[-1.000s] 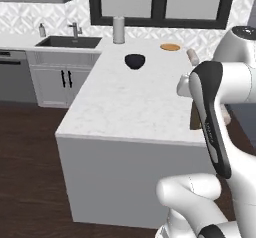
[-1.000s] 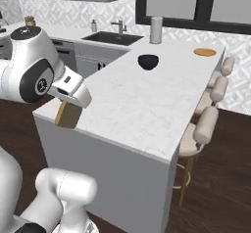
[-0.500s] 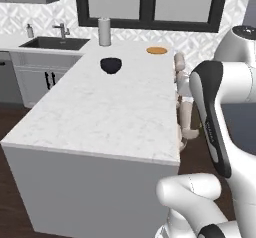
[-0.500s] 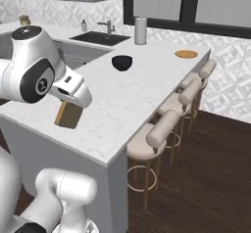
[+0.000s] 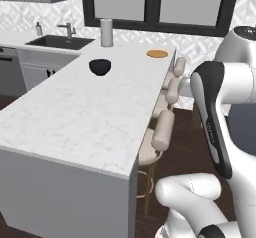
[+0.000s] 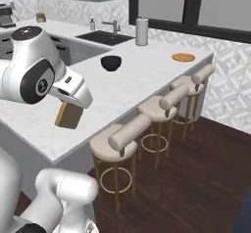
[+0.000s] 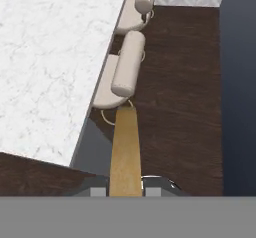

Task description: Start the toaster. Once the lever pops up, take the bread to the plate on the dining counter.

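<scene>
Right base view shows the pincer point(image 6: 70, 110) clamped on the bread point(image 6: 68, 115), holding the slice on edge over the floor, just off the table's near stool-side corner. The plate point(image 6: 183, 57) lies at the table's far corner, well apart from the dark bowl point(image 6: 111, 62) and the grey canister point(image 6: 141, 31) near the far edge.

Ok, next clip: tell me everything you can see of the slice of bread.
The thin squarish golden-brown bread slice looks evenly toasted, with lighter crust edges. It hangs from the white arm's pincer, gripped at its top, tilted, over the floor beside the near corner of the white grey-veined marble dining counter without touching it. Seen edge-on from the hand camera, it is a narrow tan strip between the fingertips.
</scene>
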Robot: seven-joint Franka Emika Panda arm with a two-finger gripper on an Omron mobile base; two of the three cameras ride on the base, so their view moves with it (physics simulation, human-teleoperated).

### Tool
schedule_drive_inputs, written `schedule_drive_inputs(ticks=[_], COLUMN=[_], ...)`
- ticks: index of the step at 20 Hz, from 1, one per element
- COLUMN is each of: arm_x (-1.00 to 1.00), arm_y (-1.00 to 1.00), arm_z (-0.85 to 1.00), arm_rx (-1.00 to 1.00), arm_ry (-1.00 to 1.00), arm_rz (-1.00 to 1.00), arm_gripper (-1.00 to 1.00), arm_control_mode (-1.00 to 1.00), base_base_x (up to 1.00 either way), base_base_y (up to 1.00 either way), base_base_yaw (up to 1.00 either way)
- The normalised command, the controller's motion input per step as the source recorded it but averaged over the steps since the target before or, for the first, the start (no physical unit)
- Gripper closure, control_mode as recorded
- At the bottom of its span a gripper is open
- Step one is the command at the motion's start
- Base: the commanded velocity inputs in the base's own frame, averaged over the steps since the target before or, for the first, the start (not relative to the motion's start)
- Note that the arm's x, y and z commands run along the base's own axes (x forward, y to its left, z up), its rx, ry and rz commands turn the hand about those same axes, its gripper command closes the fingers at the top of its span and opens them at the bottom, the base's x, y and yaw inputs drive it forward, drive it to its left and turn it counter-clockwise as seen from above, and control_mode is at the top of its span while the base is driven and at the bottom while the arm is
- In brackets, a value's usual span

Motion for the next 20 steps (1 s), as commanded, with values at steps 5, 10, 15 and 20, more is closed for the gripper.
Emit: schedule_drive_inputs(ticks=[5, 10, 15, 20], arm_x=[0.00, 0.00, 0.00, 0.00], arm_y=[0.00, 0.00, 0.00, 0.00], arm_z=[0.00, 0.00, 0.00, 0.00], arm_rx=[0.00, 0.00, 0.00, 0.00], arm_ry=[0.00, 0.00, 0.00, 0.00], arm_rz=[0.00, 0.00, 0.00, 0.00], arm_gripper=[1.00, 1.00, 1.00, 1.00], arm_control_mode=[1.00, 1.00, 1.00, 1.00], base_base_x=[0.32, 0.53, 0.63, 0.66], base_base_y=[-1.00, -1.00, -1.00, -1.00], base_base_yaw=[0.31, 0.29, 0.27, 0.27])
